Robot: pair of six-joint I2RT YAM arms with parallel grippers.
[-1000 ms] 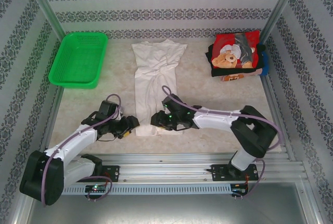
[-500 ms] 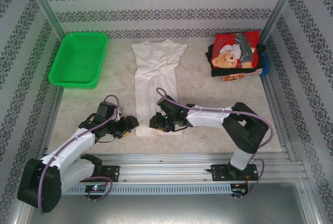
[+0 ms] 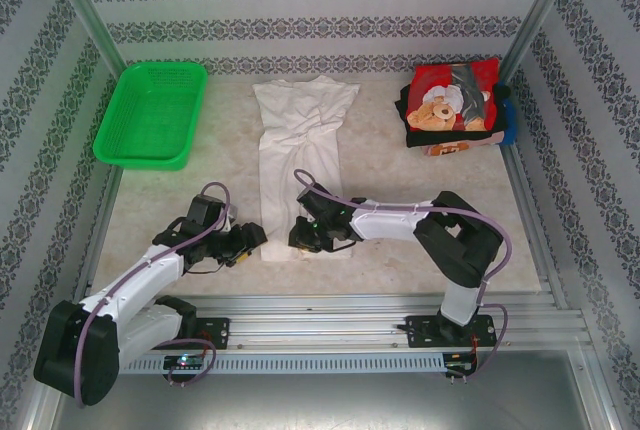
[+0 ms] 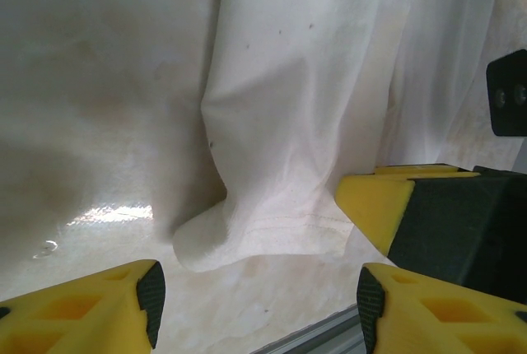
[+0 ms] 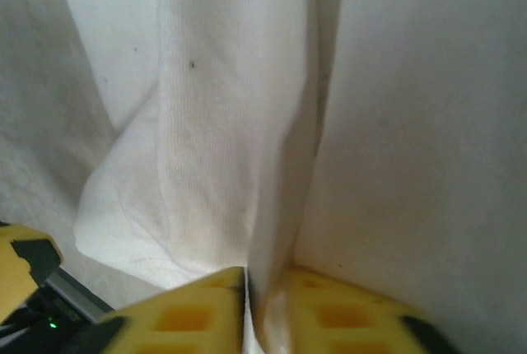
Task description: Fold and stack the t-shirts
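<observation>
The white t-shirt lies lengthwise at mid-table, sleeves at the far end. The right gripper is clamped on a raised fold of cloth at the near hem. The left gripper stands released just beside the hem's left corner, grasping nothing. The folded t-shirts are stacked at far right.

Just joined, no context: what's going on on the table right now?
Two arms are working on a white shirt laid lengthwise mid-table. The right end effector is shut on a fold of cloth at its near hem. The left end effector is open at the hem's left corner, gripping nothing. A stack of folded shirts sits far right, a green basket far left.
</observation>
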